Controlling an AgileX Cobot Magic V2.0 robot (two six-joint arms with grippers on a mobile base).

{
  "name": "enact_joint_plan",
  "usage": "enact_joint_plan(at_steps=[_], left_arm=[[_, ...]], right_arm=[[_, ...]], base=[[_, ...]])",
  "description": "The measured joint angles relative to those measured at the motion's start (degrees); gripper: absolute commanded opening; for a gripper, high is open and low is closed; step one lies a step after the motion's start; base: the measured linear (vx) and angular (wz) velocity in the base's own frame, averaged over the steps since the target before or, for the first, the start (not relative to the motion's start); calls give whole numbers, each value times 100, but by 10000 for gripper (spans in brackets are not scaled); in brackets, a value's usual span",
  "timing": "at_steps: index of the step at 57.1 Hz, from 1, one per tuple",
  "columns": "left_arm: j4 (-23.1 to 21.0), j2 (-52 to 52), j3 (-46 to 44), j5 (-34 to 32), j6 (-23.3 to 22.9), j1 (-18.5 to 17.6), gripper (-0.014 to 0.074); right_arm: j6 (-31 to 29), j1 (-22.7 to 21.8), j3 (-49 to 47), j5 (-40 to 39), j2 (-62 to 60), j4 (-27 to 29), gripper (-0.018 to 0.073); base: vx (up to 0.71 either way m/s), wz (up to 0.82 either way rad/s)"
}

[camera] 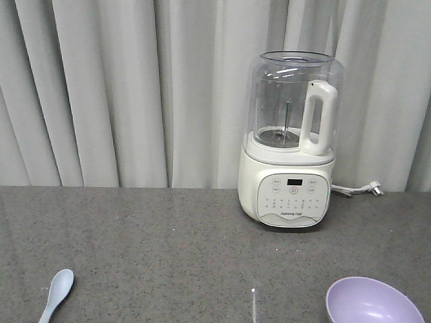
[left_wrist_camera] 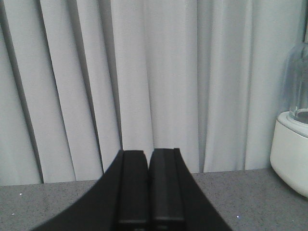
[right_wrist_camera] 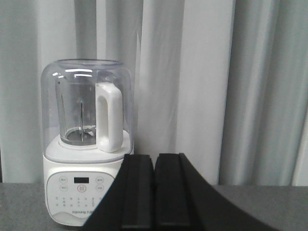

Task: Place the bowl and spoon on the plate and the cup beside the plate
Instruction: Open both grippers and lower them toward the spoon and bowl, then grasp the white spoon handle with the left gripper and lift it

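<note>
Exterior front-facing view, read as a clock face: the small round lavender-purple plastic bowl (camera: 374, 303) sits at five o'clock, cut off by the lower edge. The small pale blue-white plastic soup spoon (camera: 57, 293) lies at seven o'clock, its scoop pointing toward twelve. The two are well apart on the speckled grey table (camera: 168, 249). Neither the round pale blue plastic plate nor the brown paper cup shows in any view, so I judge that nothing is arranged yet: bowl and spoon both have to go onto the plate, and the cup beside it. Farther out, at two o'clock, a white blender with a clear jug (camera: 289, 141) stands before a pale pleated curtain (camera: 101, 87). In the wrist views the left gripper (left_wrist_camera: 148, 159) and right gripper (right_wrist_camera: 154, 161) are both clenched on nothing, facing the curtain.
</note>
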Motion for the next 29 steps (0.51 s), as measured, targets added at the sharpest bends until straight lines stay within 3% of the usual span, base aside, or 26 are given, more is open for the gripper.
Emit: enact_joint_plan(at_steps=[11, 17, 23, 29], left_arm=[[0, 145, 0, 4, 0, 0, 425], [-38, 220, 0, 12, -14, 0, 505], [-352, 362, 0, 12, -183, 0, 504], [-514, 593, -56, 232, -241, -82, 491]], right_arm=[[-142, 0, 0, 563, 0, 0, 467], [-171, 0, 0, 674, 0, 0, 632], [-173, 0, 0, 658, 0, 0, 695], [-191, 0, 0, 595, 0, 7, 688]], base=[[0, 0], [0, 0], [0, 0], [0, 0]])
